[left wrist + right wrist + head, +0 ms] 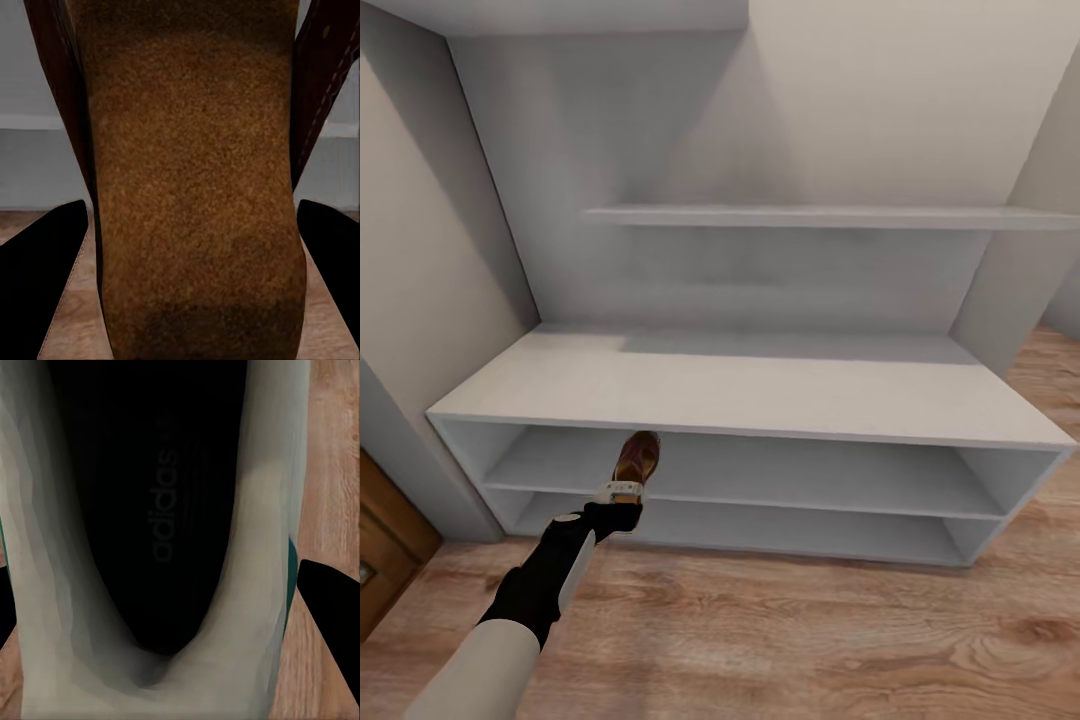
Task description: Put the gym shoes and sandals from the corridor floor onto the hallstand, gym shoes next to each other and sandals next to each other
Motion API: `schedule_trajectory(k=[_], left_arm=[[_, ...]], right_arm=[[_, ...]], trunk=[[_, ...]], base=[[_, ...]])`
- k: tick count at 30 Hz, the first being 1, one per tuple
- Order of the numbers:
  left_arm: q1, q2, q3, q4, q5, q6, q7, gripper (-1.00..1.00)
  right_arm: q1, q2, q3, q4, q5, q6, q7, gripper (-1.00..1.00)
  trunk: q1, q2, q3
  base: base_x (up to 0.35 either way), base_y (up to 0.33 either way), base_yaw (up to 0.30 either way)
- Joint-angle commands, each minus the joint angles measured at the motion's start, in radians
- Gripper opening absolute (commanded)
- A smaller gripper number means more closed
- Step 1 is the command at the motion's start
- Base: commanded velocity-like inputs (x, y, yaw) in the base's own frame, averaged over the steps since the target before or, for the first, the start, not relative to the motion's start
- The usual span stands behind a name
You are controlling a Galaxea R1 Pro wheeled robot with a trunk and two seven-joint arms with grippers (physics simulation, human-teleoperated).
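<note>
From the head view, your left arm reaches forward to the hallstand [760,390], a pale grey unit standing on the wood-plank corridor floor [780,630]. The left gripper [622,492] has a dark brown sandal [637,456] clamped at its tip, and the sandal pokes into the upper open shelf level, just under the front edge of the broad top. Whether it touches the shelf board, you cannot tell. The top and both shelf levels look bare apart from that sandal.

In your left wrist view, the sandal's tan insole [195,187] runs straight away from the camera, with brown straps at both sides and the dark fingers [37,277] closed against its edges.

In your right wrist view, a cream-white gym shoe [255,585] sits between the right gripper's black fingers [330,615], its dark opening facing the camera, with the floor planks behind it. The fingers press close on both sides of the shoe.
</note>
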Motion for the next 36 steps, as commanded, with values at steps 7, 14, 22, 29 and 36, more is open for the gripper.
schedule_trajectory(k=[7, 14, 22, 29, 36], left_arm=[[0.0, 0.0, 0.002, -0.002, -0.003, 0.005, -0.004, -1.0], [0.0, 0.0, 0.002, -0.002, -0.002, 0.005, -0.004, -1.0], [0.0, -0.003, 0.002, 0.018, -0.003, 0.005, -0.004, -1.0], [0.0, -0.003, 0.002, 0.026, -0.005, 0.004, -0.004, -1.0], [0.0, -0.003, 0.002, 0.026, -0.005, 0.004, -0.004, -1.0]], right_arm=[[-0.002, 0.0, -0.002, -0.001, 0.003, 0.005, 0.007, -1.0], [-0.002, 0.0, -0.002, -0.001, 0.003, 0.005, 0.008, -1.0], [-0.002, 0.0, -0.002, -0.001, 0.003, 0.005, 0.008, -1.0], [-0.002, 0.0, -0.001, -0.001, 0.003, 0.005, 0.008, -1.0], [-0.002, 0.0, -0.001, -0.001, 0.003, 0.005, 0.008, -1.0]], trunk=[[0.0, 0.0, -0.001], [0.0, 0.0, -0.001], [0.0, 0.0, -0.001], [0.0, 0.0, -0.001], [0.0, 0.0, -0.001]], base=[[0.346, 0.0, 0.0], [0.183, 0.0, 0.0], [0.127, 0.0, 0.0], [0.134, 0.0, 0.0], [0.006, 0.0, 0.0]])
